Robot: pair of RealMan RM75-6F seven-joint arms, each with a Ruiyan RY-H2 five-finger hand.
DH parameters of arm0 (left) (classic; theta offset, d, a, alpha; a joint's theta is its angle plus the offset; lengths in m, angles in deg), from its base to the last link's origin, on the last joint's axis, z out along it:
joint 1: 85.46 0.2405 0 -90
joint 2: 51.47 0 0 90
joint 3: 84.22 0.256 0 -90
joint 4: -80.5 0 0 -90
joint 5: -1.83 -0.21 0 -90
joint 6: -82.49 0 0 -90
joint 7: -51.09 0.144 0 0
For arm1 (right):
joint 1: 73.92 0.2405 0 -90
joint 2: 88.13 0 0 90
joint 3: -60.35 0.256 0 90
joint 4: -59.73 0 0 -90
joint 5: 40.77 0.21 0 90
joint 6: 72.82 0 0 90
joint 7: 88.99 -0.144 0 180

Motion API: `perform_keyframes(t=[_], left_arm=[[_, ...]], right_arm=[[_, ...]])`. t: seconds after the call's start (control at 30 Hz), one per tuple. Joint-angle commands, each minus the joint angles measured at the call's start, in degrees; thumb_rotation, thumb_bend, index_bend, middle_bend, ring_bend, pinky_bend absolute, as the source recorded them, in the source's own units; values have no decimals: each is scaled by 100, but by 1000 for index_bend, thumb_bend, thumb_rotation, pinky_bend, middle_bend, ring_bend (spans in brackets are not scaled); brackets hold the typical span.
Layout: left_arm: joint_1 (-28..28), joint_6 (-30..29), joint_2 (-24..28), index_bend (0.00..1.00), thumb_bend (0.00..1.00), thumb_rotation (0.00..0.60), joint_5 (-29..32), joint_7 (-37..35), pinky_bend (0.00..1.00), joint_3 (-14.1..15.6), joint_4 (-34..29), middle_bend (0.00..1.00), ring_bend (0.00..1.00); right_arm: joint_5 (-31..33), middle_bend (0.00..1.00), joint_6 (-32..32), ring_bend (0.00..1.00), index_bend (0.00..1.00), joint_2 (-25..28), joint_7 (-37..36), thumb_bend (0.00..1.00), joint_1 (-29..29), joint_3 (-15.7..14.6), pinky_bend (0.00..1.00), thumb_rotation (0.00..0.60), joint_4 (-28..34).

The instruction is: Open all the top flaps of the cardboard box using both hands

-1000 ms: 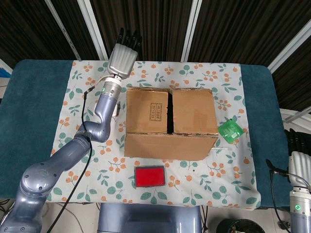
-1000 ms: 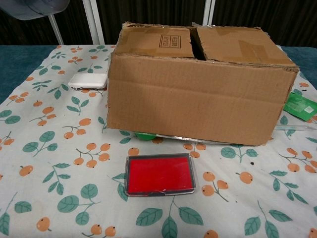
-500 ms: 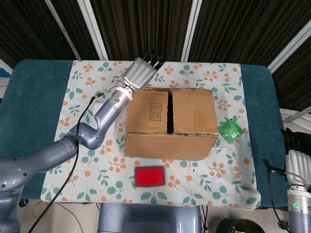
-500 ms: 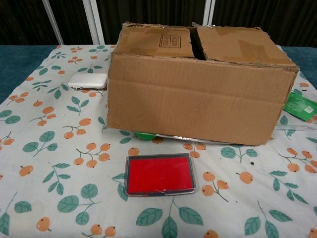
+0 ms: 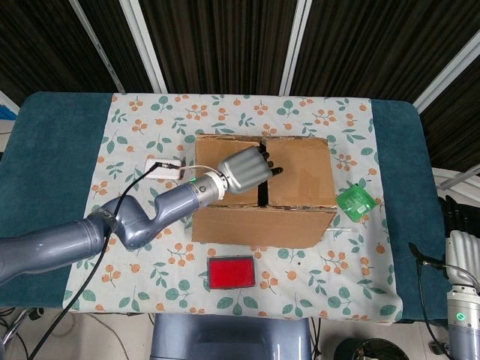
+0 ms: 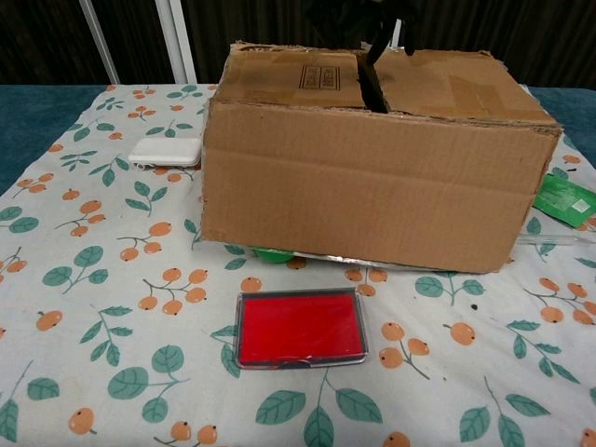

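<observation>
Now my left hand (image 5: 244,169) had swung over the cardboard box (image 5: 262,189), fingers apart above the seam, flaps not yet lifted.

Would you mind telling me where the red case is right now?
The red case lies flat on the floral tablecloth at the near edge, just in front of the cardboard box, slightly left of centre in both views.

Silver-grey arms, black-fingered left hand (image 5: 244,169), black cable.
</observation>
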Motion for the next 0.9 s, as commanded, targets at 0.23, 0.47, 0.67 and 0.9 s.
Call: perform_keyframes(t=[0.23, 0.47, 0.67, 0.9], left_arm=[[-273, -107, -279, 197, 1000, 600, 171, 245, 364, 294, 161, 356, 258], [-494, -102, -559, 193, 1000, 600, 418, 446, 358, 547, 487, 352, 252], [-785, 55, -678, 190, 1000, 600, 886, 550, 358, 820, 705, 398, 269], [-945, -131, -708, 255, 1000, 600, 1156, 637, 393, 1048, 671, 489, 339]], right_arm=[[-13, 0, 2, 1, 0, -16, -103, 267, -36, 24, 228, 600, -46], [-36, 0, 38, 1, 0, 3, -133, 268, -41, 29, 228, 600, -8], [-14, 0, 73, 1, 0, 24, -151, 268, -46, 56, 228, 600, 12], [11, 0, 104, 1, 0, 28, -152, 273, -48, 81, 228, 600, 11]])
